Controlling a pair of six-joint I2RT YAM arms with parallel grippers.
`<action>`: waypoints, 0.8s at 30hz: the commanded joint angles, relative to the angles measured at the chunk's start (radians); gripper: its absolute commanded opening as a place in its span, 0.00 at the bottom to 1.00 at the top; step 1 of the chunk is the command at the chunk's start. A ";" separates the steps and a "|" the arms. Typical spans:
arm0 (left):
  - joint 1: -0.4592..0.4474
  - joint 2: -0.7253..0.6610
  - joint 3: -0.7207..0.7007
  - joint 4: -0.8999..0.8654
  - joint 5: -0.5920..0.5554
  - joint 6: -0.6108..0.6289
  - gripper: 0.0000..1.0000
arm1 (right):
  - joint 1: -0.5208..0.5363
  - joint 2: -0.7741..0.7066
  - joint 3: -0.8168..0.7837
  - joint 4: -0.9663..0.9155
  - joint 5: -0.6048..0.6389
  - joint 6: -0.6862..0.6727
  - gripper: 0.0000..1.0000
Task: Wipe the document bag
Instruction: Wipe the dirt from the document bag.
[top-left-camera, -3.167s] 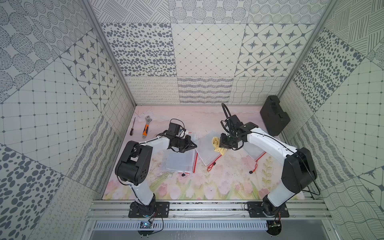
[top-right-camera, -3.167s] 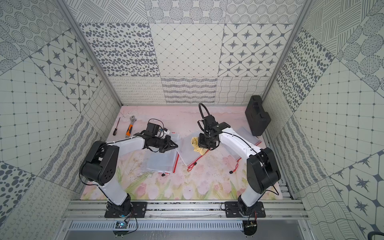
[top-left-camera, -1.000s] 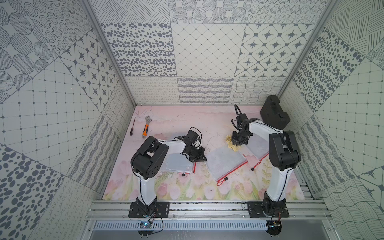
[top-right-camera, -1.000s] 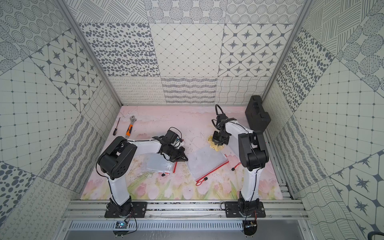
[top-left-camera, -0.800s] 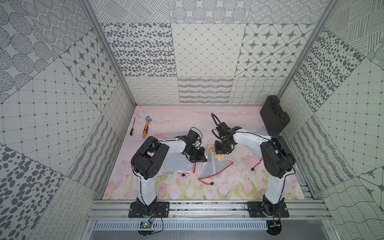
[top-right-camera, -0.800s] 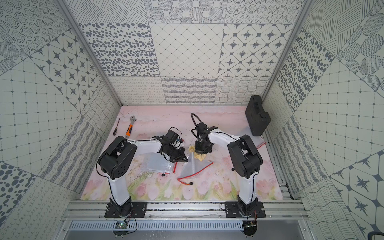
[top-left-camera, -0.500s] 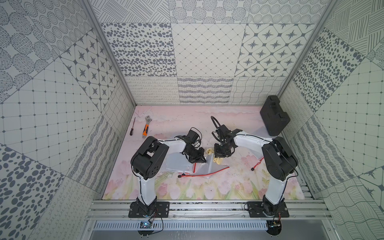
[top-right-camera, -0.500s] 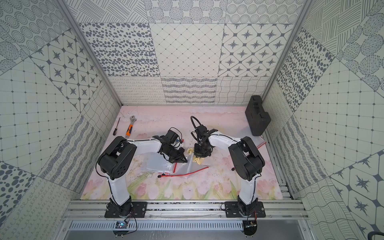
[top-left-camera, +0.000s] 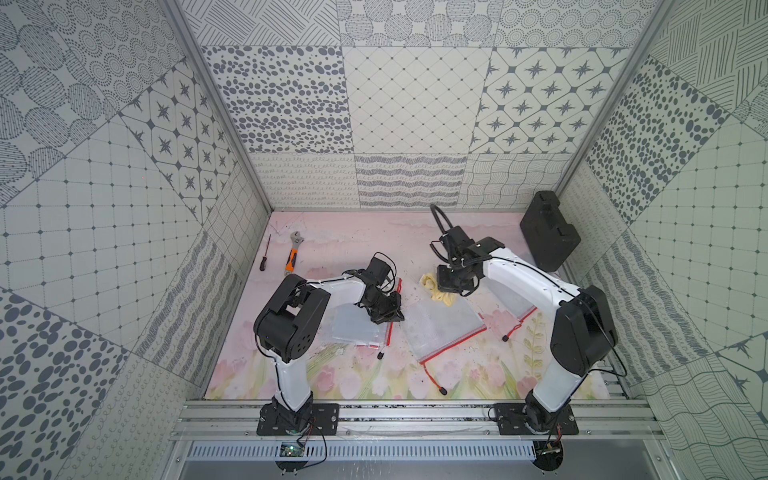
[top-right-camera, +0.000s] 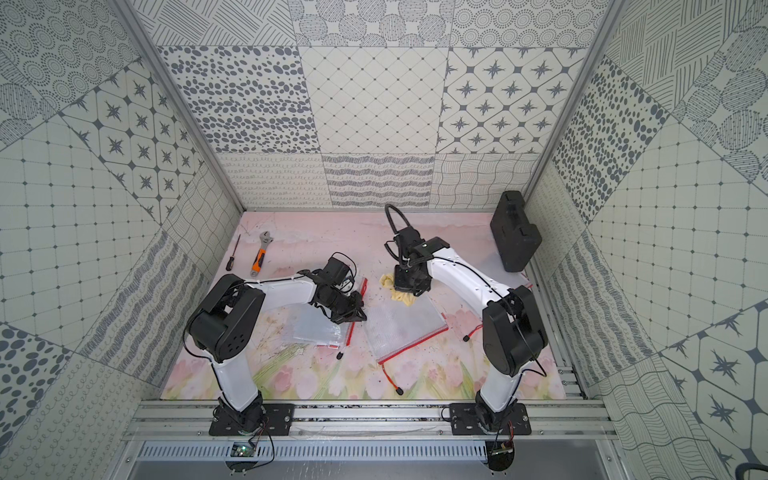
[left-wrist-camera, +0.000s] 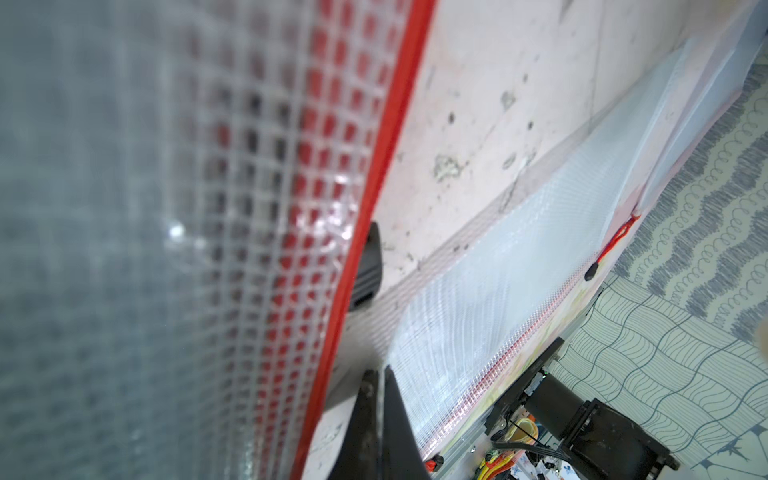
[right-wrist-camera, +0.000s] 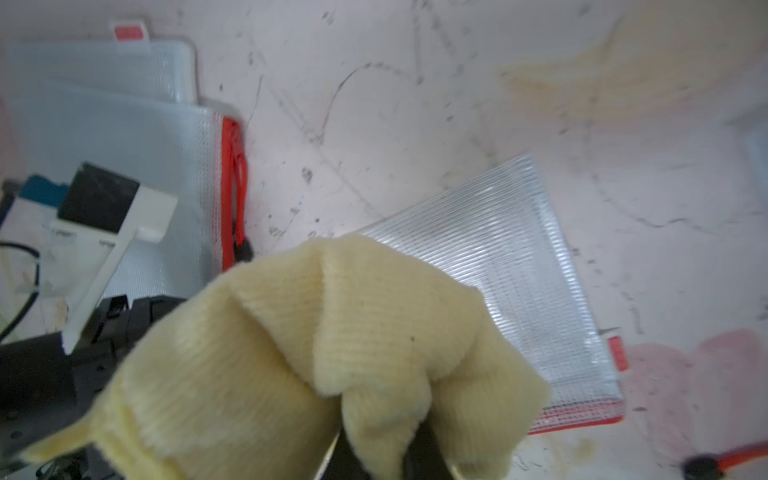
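Clear mesh plastic with a red zip edge, the document bag (top-left-camera: 442, 328) lies flat on the floral mat (top-left-camera: 332, 374) between the two arms in both top views, with its zip toward the front. Half a second ago it was tipped up on edge and leaning toward the left arm. Now it is down and spread out, so its broad face is open for wiping.

The yellow cloth (top-left-camera: 436, 289) is bunched in the right gripper (top-left-camera: 451, 286), which pinches a fold of it in the right wrist view. The cloth has drawn back to the bag's far corner, and I cannot tell whether it touches the bag or hangs just over it.

The left gripper (left-wrist-camera: 376, 376) has shifted. Its fingers are pressed together right at the bag's left corner. I cannot see whether a sliver of plastic is caught between them.

I judge a fresh stroke is about to start from that far corner. If the left gripper is not anchoring the bag, the slick pouch may slide.

A second pouch (top-left-camera: 353, 328) lies under the left arm, just beside the bag.
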 joint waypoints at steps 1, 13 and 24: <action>0.008 0.001 0.014 -0.013 -0.103 -0.071 0.00 | 0.092 0.096 -0.065 0.077 -0.120 0.067 0.00; 0.011 -0.022 0.007 -0.056 -0.103 -0.020 0.00 | -0.003 0.129 -0.247 0.225 -0.180 0.115 0.00; 0.014 -0.022 -0.008 -0.045 -0.085 -0.004 0.00 | -0.295 0.140 -0.065 -0.020 0.061 -0.093 0.00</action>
